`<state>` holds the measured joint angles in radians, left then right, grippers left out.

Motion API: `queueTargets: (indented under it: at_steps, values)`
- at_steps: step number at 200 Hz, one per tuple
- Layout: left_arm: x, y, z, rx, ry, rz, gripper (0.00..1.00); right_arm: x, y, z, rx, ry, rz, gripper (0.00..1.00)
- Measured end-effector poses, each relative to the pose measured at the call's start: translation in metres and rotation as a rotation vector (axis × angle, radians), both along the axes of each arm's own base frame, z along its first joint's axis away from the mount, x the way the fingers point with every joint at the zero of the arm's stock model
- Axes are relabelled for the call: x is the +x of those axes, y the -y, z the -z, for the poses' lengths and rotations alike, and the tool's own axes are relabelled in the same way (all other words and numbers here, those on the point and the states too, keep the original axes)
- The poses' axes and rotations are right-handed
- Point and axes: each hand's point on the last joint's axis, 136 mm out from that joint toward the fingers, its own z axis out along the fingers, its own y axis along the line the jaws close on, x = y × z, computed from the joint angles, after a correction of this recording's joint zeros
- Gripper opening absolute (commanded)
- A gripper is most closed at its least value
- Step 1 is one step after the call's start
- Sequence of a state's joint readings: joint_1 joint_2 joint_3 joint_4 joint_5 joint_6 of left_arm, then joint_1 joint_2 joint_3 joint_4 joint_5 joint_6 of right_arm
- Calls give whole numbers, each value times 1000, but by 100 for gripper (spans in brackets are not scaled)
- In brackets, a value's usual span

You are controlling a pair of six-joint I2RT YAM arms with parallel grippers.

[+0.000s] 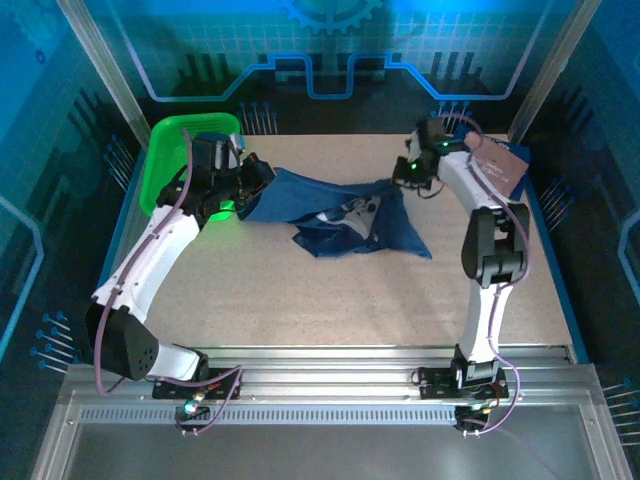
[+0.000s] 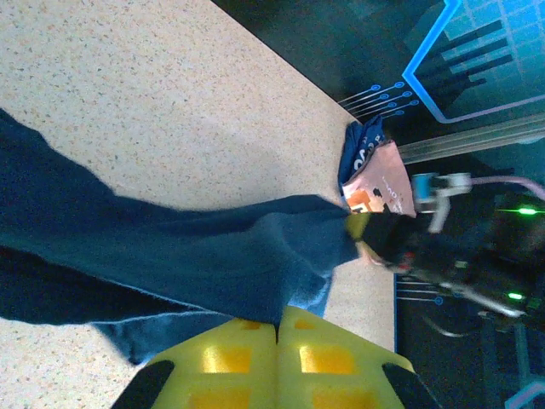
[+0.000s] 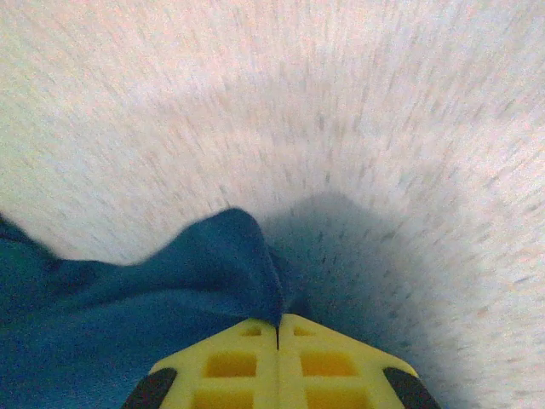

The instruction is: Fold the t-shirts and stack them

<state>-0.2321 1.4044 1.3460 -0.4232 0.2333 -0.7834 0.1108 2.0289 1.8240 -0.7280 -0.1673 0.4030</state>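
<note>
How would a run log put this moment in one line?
left gripper: shut on dark navy cloth t-shirt | right gripper: shut on it | state: unfolded, stretched between both

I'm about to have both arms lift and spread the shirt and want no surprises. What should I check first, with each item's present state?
1. Left end effector shut on the navy t-shirt: ok.
2. Right end effector shut on the same shirt's edge: ok.
3. Cloth spread flat between them: not ok, its middle lies bunched on the table.
4. Folded t-shirt at far right lies apart: ok.
5. Which corners are gripped: cannot tell.
</note>
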Motion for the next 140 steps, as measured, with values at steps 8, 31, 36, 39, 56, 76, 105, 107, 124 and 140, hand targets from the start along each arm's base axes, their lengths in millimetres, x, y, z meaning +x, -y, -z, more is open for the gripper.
queueTargets:
  at_steps: [8, 31, 36, 39, 56, 76, 105, 107, 124, 140]
  values:
    - [0, 0, -1, -1, 3, 0, 0, 3, 6, -22, -7, 51, 4, 0]
    - [3, 1, -9, -2, 24, 2, 0, 7, 16, -81, -47, 181, -14, 0]
    - [4, 1, -13, -3, 31, 2, 0, 7, 17, -90, -55, 200, -24, 0]
    - [4, 1, -14, -3, 35, 3, 0, 7, 16, -95, -61, 213, -32, 0]
    - [6, 1, -19, -1, 56, 4, 0, 2, 13, -111, -89, 247, -77, 0]
    - [6, -3, -14, 16, 55, -8, 0, -13, 2, -105, -117, 220, -140, 0]
    - [-12, -18, 23, 63, -12, -50, 0, -71, -37, -48, -144, 53, -263, 0]
    - [-14, -19, 26, 67, -18, -55, 0, -75, -40, -44, -144, 42, -269, 1]
    - [-35, -30, 60, 104, -84, -82, 0, -121, -65, 1, -151, -88, -348, 23]
    - [-59, -41, 98, 139, -169, -107, 0, -165, -84, 41, -135, -222, -414, 52]
